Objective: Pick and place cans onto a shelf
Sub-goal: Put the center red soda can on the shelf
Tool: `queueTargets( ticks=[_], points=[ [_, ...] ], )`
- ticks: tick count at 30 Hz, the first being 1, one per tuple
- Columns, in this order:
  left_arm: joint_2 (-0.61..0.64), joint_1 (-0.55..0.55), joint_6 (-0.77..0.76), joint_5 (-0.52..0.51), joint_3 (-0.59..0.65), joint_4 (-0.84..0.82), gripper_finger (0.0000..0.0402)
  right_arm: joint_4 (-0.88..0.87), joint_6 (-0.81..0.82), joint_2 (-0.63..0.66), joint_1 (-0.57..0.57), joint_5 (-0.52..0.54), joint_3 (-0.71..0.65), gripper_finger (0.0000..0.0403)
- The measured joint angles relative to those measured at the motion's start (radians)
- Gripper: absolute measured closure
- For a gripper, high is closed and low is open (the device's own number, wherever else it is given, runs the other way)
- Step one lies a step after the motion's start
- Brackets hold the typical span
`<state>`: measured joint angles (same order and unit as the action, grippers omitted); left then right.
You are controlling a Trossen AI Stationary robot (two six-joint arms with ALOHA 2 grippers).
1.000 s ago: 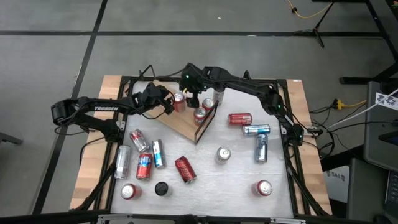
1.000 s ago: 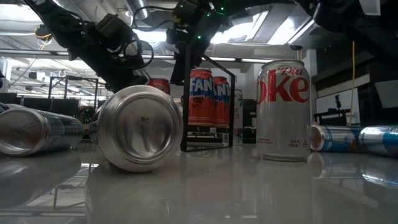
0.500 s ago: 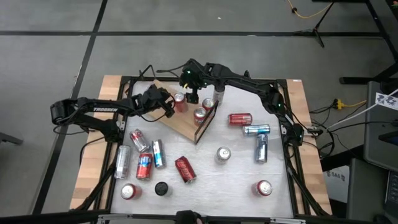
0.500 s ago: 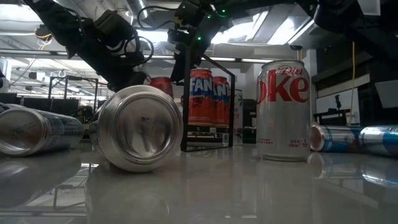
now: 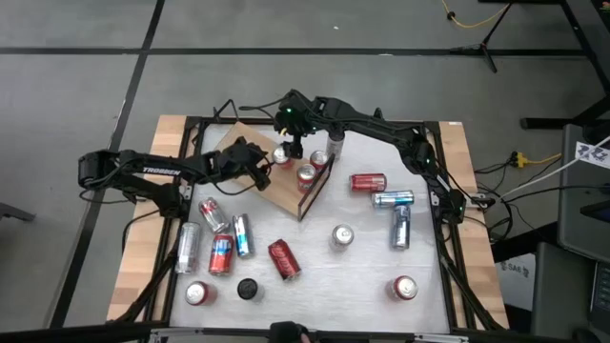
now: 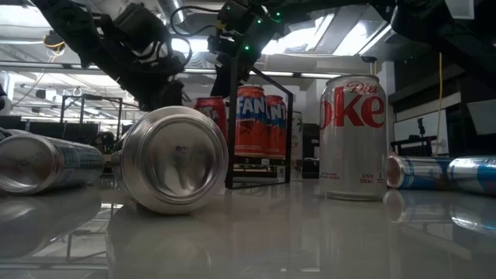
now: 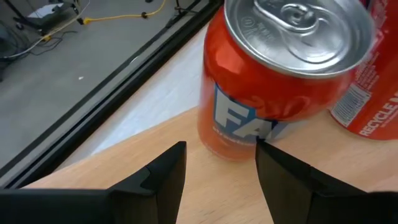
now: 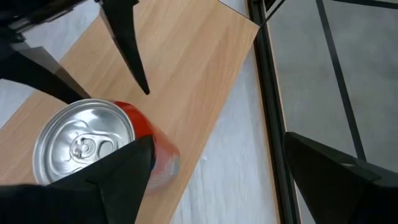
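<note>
Near edge of table (image 5: pixel 362 276): loose cans lying and standing, an upright red one (image 5: pixel 404 288) at 5 o'clock, a black disc (image 5: pixel 248 288) and another red can (image 5: pixel 197 292) at 7 o'clock, a tipped cluster at 8–9 o'clock. Mid-table at 3 o'clock: red can (image 5: pixel 368 182) and two silver-blue ones on their sides. Shelf (image 5: pixel 276 188) sits at 12 o'clock with upright cans on it. Left gripper (image 5: pixel 260 168) is over the board's 9 o'clock side, jaws apart, just short of an orange Fanta can (image 7: pixel 280 74) standing on the wood, not pinching it. Right gripper (image 5: pixel 295 148) hangs above the same can group from 12 o'clock, jaws spread wide, holding nothing.
</note>
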<state>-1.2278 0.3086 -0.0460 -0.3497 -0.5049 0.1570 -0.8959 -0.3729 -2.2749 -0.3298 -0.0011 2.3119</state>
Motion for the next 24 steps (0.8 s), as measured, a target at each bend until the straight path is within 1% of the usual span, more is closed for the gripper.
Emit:
queueTargets(
  ticks=[9,19,24],
  points=[
    [0.0,-0.002,0.0,-0.006,-0.001,0.029,0.0219,0.012,-0.027,0.0,0.0,0.122,0.0,0.0052],
    [0.0,-0.002,0.004,-0.009,-0.001,0.033,0.0219,0.037,-0.029,0.0,0.0,0.129,0.0,0.0052],
    [0.0,-0.002,0.015,-0.105,-0.001,0.01,0.0219,0.012,-0.048,0.003,0.001,0.152,0.0,0.0052]
  ],
)
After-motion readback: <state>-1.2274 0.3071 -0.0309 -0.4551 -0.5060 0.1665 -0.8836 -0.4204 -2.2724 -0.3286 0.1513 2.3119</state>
